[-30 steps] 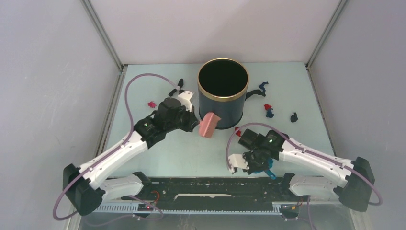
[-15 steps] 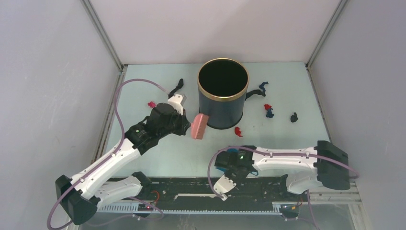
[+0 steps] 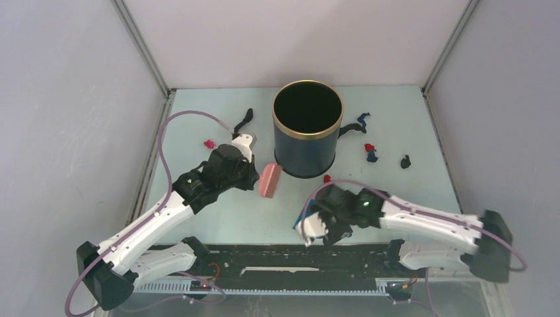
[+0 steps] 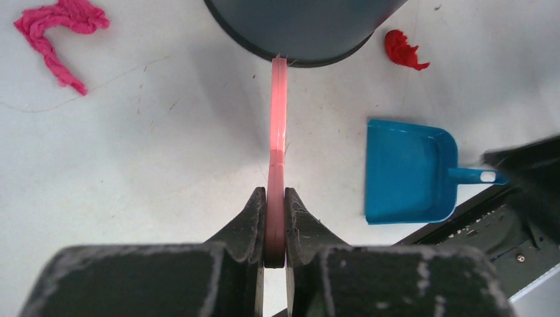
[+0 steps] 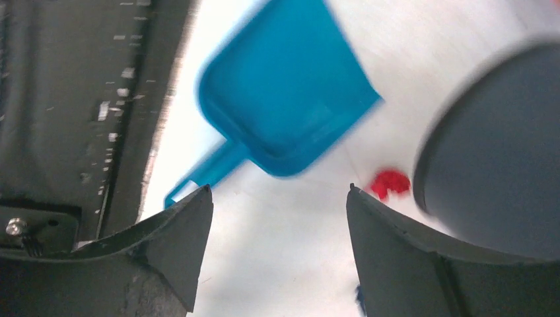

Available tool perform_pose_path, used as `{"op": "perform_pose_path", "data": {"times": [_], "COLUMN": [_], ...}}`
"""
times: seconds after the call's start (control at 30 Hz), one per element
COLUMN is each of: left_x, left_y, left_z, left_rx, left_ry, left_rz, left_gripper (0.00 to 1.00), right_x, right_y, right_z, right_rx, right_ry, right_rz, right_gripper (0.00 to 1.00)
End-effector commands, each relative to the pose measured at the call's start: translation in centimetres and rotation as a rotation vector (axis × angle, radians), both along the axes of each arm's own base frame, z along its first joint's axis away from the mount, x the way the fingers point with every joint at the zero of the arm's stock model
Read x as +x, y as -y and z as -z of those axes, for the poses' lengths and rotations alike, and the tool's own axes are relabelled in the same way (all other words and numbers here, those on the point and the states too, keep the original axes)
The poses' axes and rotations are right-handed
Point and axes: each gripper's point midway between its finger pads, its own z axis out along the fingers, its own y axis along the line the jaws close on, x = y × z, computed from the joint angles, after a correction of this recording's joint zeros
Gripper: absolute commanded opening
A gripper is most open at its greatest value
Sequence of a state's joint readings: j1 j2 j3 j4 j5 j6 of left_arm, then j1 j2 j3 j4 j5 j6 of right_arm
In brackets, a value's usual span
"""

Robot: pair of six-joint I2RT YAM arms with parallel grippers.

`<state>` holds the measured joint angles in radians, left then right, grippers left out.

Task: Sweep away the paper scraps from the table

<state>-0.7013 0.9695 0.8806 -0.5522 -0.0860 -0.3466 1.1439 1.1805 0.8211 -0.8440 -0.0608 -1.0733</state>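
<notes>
Right wrist view blurred: right gripper (image 5: 279,191) spread empty above blue plastic dustpan (image 5: 284,99) near front edge; left gripper (image 4: 275,198) clamps pink hand brush (image 4: 278,112); crumpled paper scraps (image 3: 371,153) lie toward back edge of pale-blue table (image 3: 396,132).

Pale table (image 3: 422,132) under bin (image 3: 304,157), dustpan (image 4: 406,172), paper scraps (image 3: 370,152)

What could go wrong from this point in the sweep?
The brush, clamped in the left gripper, reaches right up to the bin; a swing could knock it. The right gripper is open near the dustpan, which lies ungripped by the table front edge; a clumsy grab might shove it off. The red scrap beside the bin looks awkward to reach.
</notes>
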Motion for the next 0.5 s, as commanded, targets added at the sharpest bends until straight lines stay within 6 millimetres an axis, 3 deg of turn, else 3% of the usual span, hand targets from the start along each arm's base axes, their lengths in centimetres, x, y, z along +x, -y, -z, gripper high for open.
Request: {"op": "perform_pose_path", "data": {"times": [0.0,0.07,0.13,0.17,0.2,0.27,0.37,0.47], "left_x": [0.2,0.2,0.1,0.1,0.0,0.0,0.1,-0.1], "left_y": [-1.3,-1.5,-1.5,-1.5,-1.6,-1.6,-1.9,-2.0], "left_z": [-1.3,-1.8,-2.3,-2.6,-2.8,-3.1,-3.4,-3.4], "left_rx": [0.049,0.049,0.043,0.041,0.041,0.047,0.063,0.072], "left_ry": [0.05,0.064,0.076,0.081,0.084,0.089,0.095,0.086], "left_rz": [-0.006,-0.006,-0.001,0.001,0.003,0.009,0.007,0.014], "left_gripper": [0.0,0.0,0.0,0.0,0.0,0.0,0.0,0.0], "right_x": [3.6,5.2,6.9,7.6,7.8,8.2,5.0,3.9], "right_y": [1.2,2.2,3.2,3.5,4.0,4.5,4.0,4.9], "right_z": [-5.2,-7.6,-8.6,-8.6,-8.0,-7.2,-5.6,-3.8], "right_rx": [0.315,0.456,0.53,0.56,0.579,0.593,0.499,0.399], "right_ry": [0.004,0.012,0.034,0.029,-0.002,-0.077,-0.355,-0.383], "right_rz": [0.42,0.553,0.707,0.783,0.876,1.012,0.962,0.925], "right_gripper": [0.82,0.84,0.84,0.86,0.95,0.99,1.0,0.93]}}
